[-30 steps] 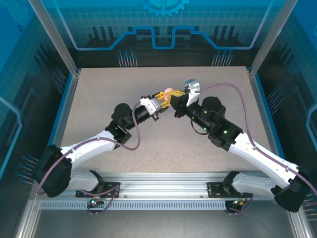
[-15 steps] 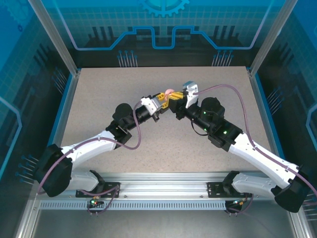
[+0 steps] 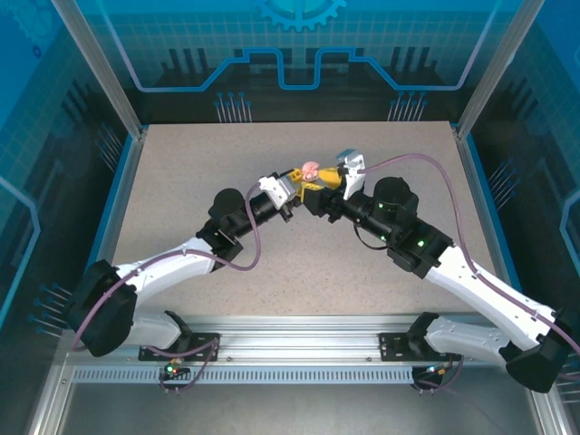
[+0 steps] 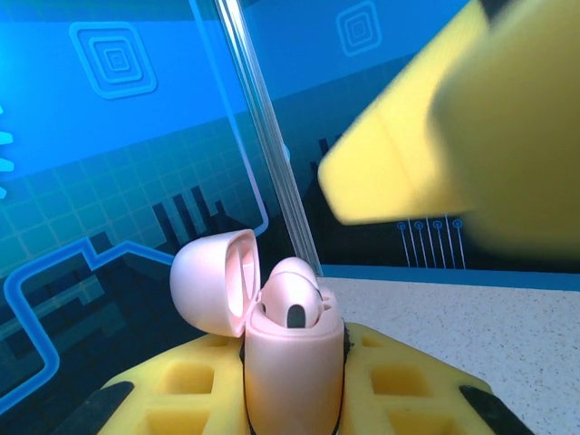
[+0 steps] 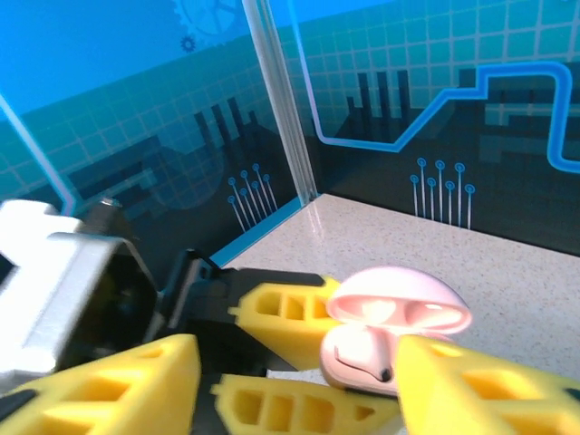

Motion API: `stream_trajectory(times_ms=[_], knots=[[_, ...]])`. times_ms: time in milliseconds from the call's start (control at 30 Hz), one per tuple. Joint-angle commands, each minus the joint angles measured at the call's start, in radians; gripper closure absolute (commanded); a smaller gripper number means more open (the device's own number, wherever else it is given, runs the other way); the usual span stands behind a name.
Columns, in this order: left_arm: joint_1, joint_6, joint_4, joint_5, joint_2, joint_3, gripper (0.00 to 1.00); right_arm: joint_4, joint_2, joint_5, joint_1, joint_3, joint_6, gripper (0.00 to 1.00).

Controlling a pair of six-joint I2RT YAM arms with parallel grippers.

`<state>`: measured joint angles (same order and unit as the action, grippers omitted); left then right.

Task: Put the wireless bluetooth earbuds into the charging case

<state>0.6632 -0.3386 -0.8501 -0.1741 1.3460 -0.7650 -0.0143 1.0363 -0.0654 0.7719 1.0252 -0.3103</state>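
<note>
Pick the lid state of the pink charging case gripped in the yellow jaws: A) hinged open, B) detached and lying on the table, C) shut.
A: the pink case has its lid swung open beside it, with a pink earbud seated inside.

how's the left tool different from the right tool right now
The left tool is shut on the pink charging case, whose lid is flipped open with a pink earbud seated inside; the right tool is open and grips nothing. The left tool reaches in from the left, the right tool from the right, facing the case. Both have yellow fingers.
</note>
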Motion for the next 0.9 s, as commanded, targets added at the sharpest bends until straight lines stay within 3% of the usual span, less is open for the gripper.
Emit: stream_trajectory(times_ms=[0,200,400,667,867], knots=[[0.008,0.017,-0.043,0.017,0.007,-0.020,1.00,0.034,-0.028,0.042,0.009,0.070,-0.006,0.34],[0.009,0.024,-0.051,0.026,0.009,-0.009,1.00,0.097,-0.073,-0.019,-0.022,0.111,-0.045,0.28],[0.008,0.032,-0.063,0.036,0.012,0.019,1.00,0.243,-0.058,-0.023,-0.159,0.142,-0.145,0.27],[0.008,0.070,-0.096,0.038,0.025,0.087,1.00,0.413,0.084,0.065,-0.296,0.164,-0.197,0.27],[0.009,0.123,-0.116,0.006,0.027,0.152,1.00,0.543,0.238,0.132,-0.326,0.249,-0.178,0.27]])
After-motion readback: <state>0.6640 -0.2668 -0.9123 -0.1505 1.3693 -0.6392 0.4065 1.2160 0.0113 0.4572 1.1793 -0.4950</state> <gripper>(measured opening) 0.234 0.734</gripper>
